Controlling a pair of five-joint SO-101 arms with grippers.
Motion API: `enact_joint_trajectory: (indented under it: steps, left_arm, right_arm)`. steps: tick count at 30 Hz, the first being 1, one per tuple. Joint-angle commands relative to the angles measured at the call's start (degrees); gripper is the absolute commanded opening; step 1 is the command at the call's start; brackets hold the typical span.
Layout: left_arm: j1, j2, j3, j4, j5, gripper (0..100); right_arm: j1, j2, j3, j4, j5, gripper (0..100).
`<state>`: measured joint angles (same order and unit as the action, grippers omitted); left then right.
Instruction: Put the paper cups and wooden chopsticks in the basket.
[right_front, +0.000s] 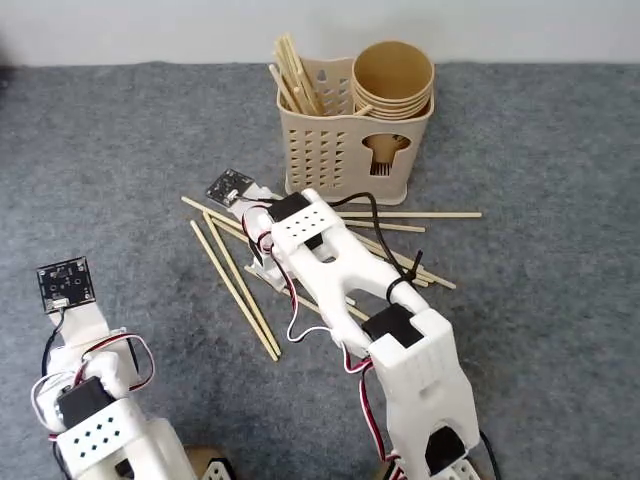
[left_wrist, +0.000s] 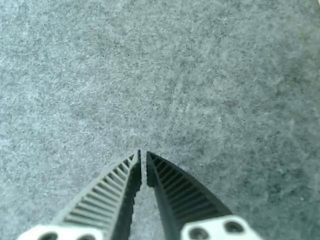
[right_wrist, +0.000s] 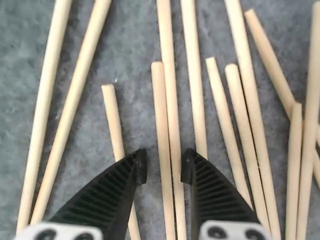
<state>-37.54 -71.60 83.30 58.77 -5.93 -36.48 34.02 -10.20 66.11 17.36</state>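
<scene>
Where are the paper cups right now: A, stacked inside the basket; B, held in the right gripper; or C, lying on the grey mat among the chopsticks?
A: the paper cups sit nested in one compartment of the basket, next to chopsticks standing in the other compartment.

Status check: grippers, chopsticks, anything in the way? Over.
Left gripper shut over bare mat. Right gripper open, straddling two loose chopsticks. Cups stacked in basket. Neighbouring sticks crowd the jaws.
</scene>
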Motion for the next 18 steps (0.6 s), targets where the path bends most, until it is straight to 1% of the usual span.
enact_joint_trajectory:
  steps: [1,3,4,6,11,18]
  left_arm:
    - [0.35,-1.14,-0.40,-0.97,-0.35,1]
    - [0.35,-1.14,-0.40,-0.97,-0.35,1]
    - [0.35,-1.14,-0.40,-0.97,-0.35,1]
    - [0.35,-1.14,-0.40,-0.97,-0.35,1]
    - [0.35,-1.14,-0.40,-0.97,-0.35,1]
    - [0.35,-1.14,-0.40,-0.97,-0.35,1]
  right_arm:
    - [1.01,0.75,-0.35,-1.01,2.90,7.6]
    - [1.89,1.27,-0.35,-2.24,3.60,0.9]
    - [2.42,1.27,-0.35,-2.42,3.69,0.4]
    - [3.21,1.10,-0.35,-2.51,3.78,1.7]
    - [4.35,-2.15,-0.35,-0.92,3.87,0.8]
    - [4.18,-14.99,-0.35,4.88,3.78,0.8]
